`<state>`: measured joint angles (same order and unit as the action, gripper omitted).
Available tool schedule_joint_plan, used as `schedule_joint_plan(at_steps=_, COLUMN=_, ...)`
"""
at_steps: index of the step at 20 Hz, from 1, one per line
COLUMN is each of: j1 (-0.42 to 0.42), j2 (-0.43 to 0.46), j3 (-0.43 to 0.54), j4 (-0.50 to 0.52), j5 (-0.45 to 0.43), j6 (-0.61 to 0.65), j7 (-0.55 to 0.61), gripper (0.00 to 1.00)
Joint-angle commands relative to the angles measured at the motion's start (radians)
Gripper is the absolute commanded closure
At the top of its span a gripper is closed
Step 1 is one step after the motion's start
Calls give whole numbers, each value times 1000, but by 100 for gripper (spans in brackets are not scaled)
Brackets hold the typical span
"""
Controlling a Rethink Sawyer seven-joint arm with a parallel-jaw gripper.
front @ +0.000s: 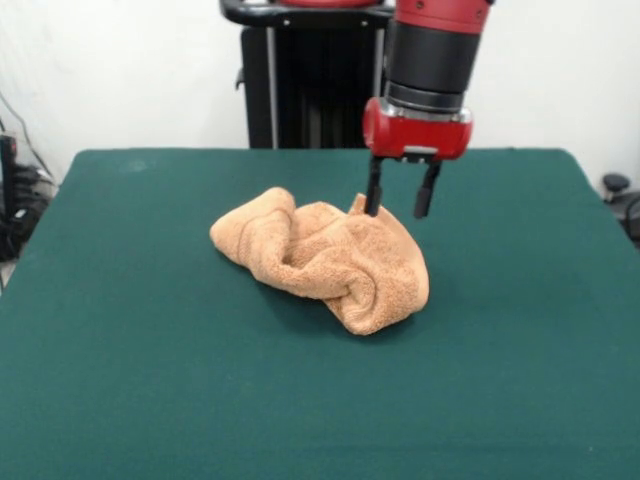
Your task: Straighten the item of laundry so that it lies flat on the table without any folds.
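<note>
towel (325,260): i see it all bunched up in a lump on the green table (150,380).
gripper (400,205): open, holding nothing, i think, at the towel's far edge.

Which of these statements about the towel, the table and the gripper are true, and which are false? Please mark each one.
1. The towel lies flat with no folds. False: it is crumpled in a heap with deep folds.
2. The gripper is open. True: its two fingers stand apart.
3. The gripper hangs over the towel's far edge. True: its tips are at the upper rim of the heap.
4. The table is covered in red cloth. False: the cloth is dark green.
5. The towel hangs over the table's edge. False: it lies well inside, near the middle.
</note>
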<state>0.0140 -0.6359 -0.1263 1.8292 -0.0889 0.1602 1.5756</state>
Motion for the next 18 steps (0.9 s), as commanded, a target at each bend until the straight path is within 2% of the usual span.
schedule_joint_plan(at_steps=1, j1=51, j2=66, j3=17, j4=74, j5=81, j6=5, j7=272, gripper=0)
schedule_joint_plan(at_steps=9, j1=120, j2=127, j3=-46, j4=35, j5=138, j6=-17, j7=301, gripper=0)
schedule_joint_plan(at_steps=18, j1=197, j2=154, j3=-127, j4=2, j5=210, j6=17, j7=300, gripper=0)
